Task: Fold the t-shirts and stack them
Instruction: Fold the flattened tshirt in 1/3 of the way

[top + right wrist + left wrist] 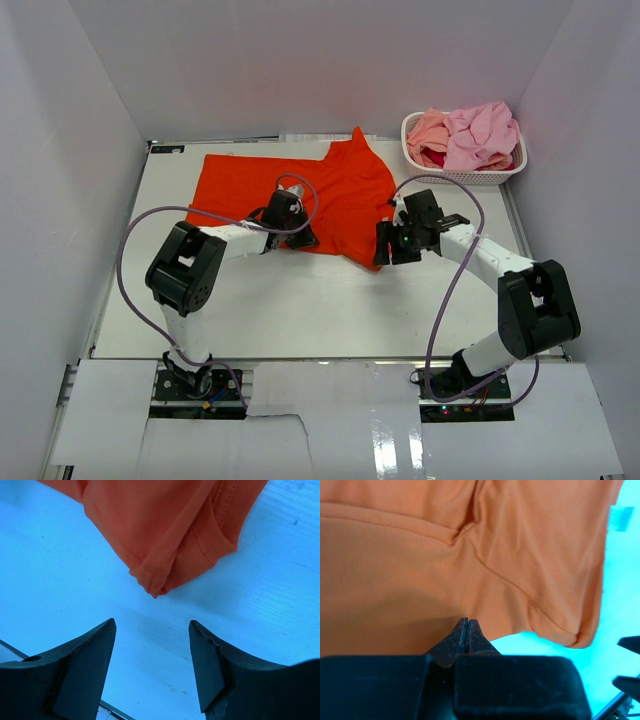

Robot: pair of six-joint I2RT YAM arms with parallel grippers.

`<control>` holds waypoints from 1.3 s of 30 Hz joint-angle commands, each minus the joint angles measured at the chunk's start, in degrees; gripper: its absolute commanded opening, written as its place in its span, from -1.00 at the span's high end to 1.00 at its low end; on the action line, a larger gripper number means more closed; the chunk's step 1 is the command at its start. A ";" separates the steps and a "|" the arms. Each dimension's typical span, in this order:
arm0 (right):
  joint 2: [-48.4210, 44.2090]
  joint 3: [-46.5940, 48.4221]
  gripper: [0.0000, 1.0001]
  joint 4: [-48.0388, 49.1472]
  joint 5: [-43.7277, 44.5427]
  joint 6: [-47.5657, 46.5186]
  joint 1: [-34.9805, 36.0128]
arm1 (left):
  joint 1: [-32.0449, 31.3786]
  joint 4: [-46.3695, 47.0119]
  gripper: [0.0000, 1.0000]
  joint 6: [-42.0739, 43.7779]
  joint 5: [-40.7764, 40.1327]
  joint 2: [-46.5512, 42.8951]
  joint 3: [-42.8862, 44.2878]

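Setting: a white table with white walls around it, seen from above; two robot arms reach out from its near edge.
Orange-red t-shirt: lies on the far half of the table, about the middle. It is spread wide from left to right. A pointed flap sticks up toward the far wall near its right end.
Left gripper: its jaws are pressed together with no gap. It sits at the near edge of the orange-red t-shirt, near the shirt's middle. In the wrist view the tips meet right at the edge of the cloth. I cannot tell whether any cloth is pinched between them.
Right gripper: its jaws stand wide apart with nothing between them. It is over bare table just beside the shirt's near right corner. In the wrist view a folded, stitched corner of the shirt lies just ahead of the fingertips, apart from them.
Basket: a white perforated plastic basket at the far right corner of the table, well apart from both grippers.
Other t-shirts: heaped in the basket. A light pink t-shirt lies on top at the right, a salmon-peach t-shirt at the left, and a bit of a dark red t-shirt shows underneath.
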 commanded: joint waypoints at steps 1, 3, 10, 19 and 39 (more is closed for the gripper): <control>-0.22 -0.34 -0.32 4.99 -5.22 1.12 -0.57 | -0.28 -0.23 1.00 0.85 -0.86 1.80 1.80; 0.66 0.10 -0.32 5.35 -6.10 1.21 -0.66 | -0.28 -0.14 1.00 0.76 -0.59 3.03 1.89; 4.44 1.15 -0.25 7.20 -7.68 1.56 -0.75 | -0.28 -0.14 1.00 0.67 -0.24 4.27 1.98; 7.07 -0.69 -0.14 10.18 -7.86 1.74 -1.45 | -0.28 -0.14 1.00 0.76 -0.50 3.39 1.45; 9.98 -1.83 0.54 11.77 -9.00 0.86 -2.94 | -0.28 -0.14 1.00 0.85 -0.68 2.16 1.02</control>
